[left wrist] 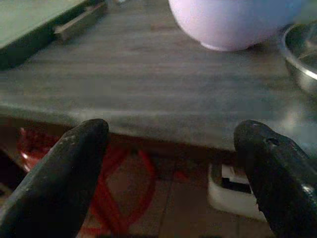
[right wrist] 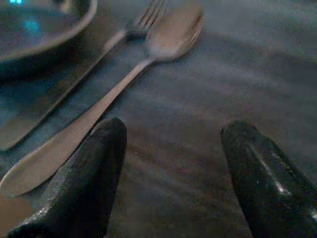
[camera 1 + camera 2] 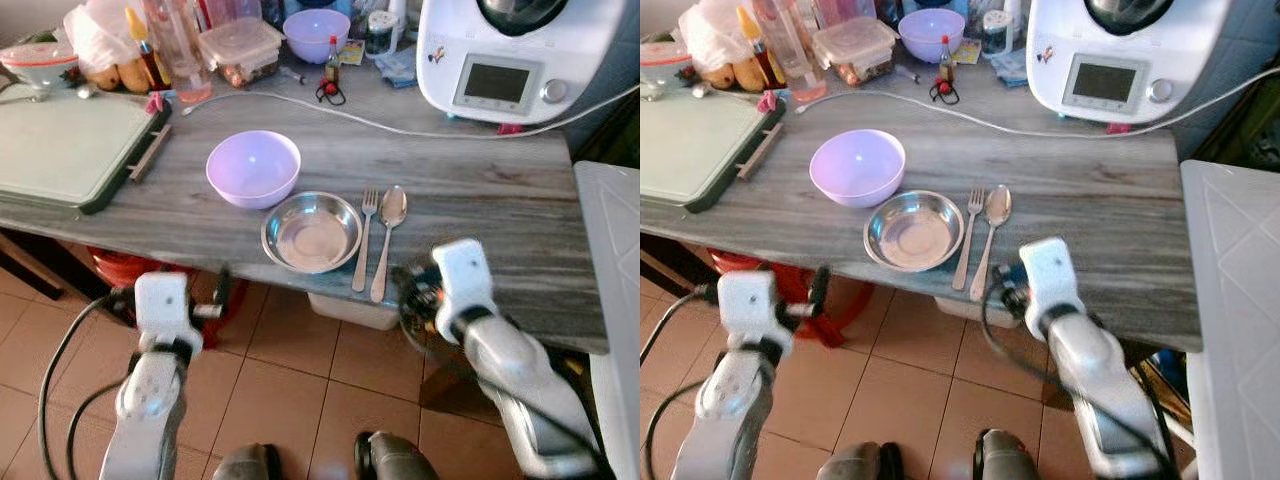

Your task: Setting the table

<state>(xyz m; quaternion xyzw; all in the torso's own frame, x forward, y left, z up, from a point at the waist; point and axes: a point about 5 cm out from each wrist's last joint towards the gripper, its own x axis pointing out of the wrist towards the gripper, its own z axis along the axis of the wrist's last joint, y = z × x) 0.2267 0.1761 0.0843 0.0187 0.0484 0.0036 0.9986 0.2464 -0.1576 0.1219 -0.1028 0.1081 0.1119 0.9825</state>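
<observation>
Near the front edge of the tabletop [image 3: 470, 200], about at its middle, lies a small place setting. The steel bowl [image 3: 311, 232] sits just inside the edge, and the lilac bowl [image 3: 253, 167] stands behind it, toward the left, with the rims very close or touching. Just to the right of the steel bowl lie the fork [image 3: 364, 238] and then the spoon [image 3: 387, 236], side by side, with their handles toward the front edge and their heads toward the back.

The right gripper [image 2: 171, 173] is over the front edge, just beside the spoon's handle end. Its fingers [image 2: 84, 178] are spread wide and hold nothing. The left gripper [image 1: 171, 168] waits lower, in front of the front edge and to the left of the bowls, also spread wide and empty.

As I judge it, the spoon and the fork are light, stiff and slippery, and they lie flat on the wood (so there is almost no room to put a finger under them). The best hold is probably across the thin handle, near its middle, with the fingers pressed down on both sides. The handle ends reach almost to the front edge, so a careless push could slide them off. The steel bowl is light and hard, with a thin rim which can be pinched. The lilac bowl looks like plastic, though I cannot be sure, and the rim is again the place to take it.
</observation>
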